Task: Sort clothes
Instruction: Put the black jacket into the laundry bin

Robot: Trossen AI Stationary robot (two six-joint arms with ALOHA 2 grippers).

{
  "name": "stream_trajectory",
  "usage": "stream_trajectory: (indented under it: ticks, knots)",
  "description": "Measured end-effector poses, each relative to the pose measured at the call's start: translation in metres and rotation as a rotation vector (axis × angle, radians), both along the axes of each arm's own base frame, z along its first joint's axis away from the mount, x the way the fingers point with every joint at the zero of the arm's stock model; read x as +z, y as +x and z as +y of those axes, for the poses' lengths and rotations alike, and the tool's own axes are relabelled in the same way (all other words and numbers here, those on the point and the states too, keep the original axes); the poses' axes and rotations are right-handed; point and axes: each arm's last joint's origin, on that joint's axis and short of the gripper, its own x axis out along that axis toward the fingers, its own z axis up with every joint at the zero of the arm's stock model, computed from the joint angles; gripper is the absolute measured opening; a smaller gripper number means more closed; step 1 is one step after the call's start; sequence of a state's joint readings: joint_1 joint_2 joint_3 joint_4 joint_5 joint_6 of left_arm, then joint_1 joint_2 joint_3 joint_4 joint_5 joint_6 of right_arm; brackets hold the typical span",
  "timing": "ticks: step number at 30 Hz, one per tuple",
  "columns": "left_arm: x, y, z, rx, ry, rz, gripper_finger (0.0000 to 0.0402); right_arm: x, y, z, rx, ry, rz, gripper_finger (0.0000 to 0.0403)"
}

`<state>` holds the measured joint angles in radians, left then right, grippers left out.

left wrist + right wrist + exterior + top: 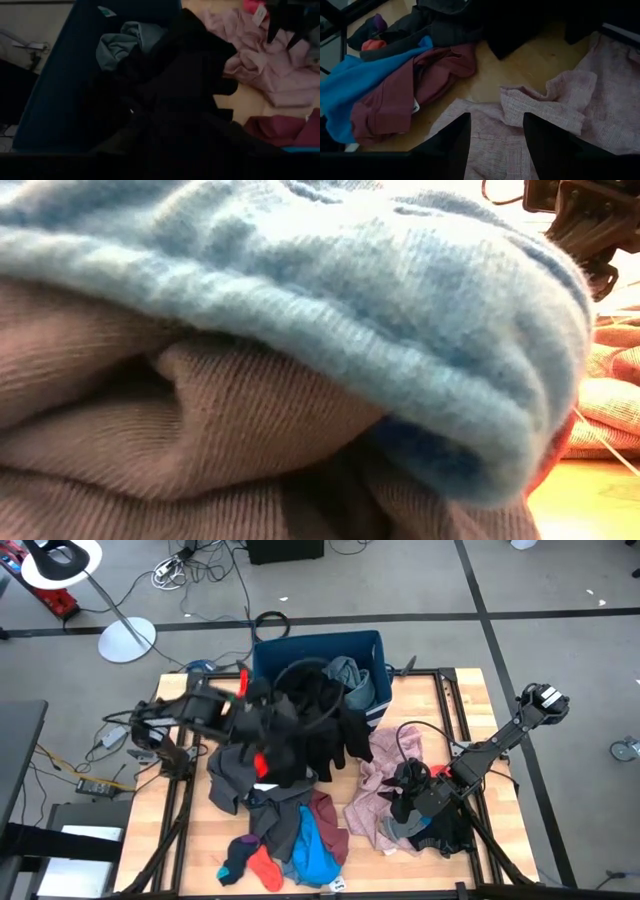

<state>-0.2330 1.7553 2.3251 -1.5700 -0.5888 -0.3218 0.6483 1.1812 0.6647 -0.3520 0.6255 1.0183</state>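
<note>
We see the clothes spread over the light wooden table [420, 690]. A soft pale pink garment [560, 110] lies crumpled on the right side, and the right gripper [492, 132] hovers just above it with its two dark fingers apart, holding nothing. Near the front edge lie a maroon cloth [405, 90] and a bright blue fabric piece [345, 90], touching each other. A black garment [320, 730] hangs over the rim of the blue fabric bin [290, 650], where a grey-teal piece [120, 42] sits inside. The left gripper [262, 725] is at this black pile; whether its fingers are open or closed we cannot tell.
</note>
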Motion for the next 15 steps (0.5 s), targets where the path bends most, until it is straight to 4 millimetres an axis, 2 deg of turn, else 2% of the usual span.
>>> stream_trajectory:
  ticks: [3, 7, 10, 15]
  knots:
    - [-0.01, -0.002, -0.015, 0.031, 0.011, -0.002, 0.0176, 0.001, 0.001, 0.001, 0.0, 0.008, -0.01, 0.0183]
    - [-0.036, -0.003, -0.034, 0.114, 0.038, 0.014, 0.0176, 0.001, 0.001, 0.001, 0.007, 0.018, -0.01, 0.0183]
    - [-0.059, -0.003, -0.043, 0.267, 0.022, -0.05, 0.0176, 0.001, 0.001, 0.002, 0.011, 0.027, -0.013, 0.0183]
    - [-0.099, 0.005, -0.056, 0.474, 0.032, -0.253, 0.0176, 0.002, 0.002, 0.002, 0.012, 0.032, -0.019, 0.0183]
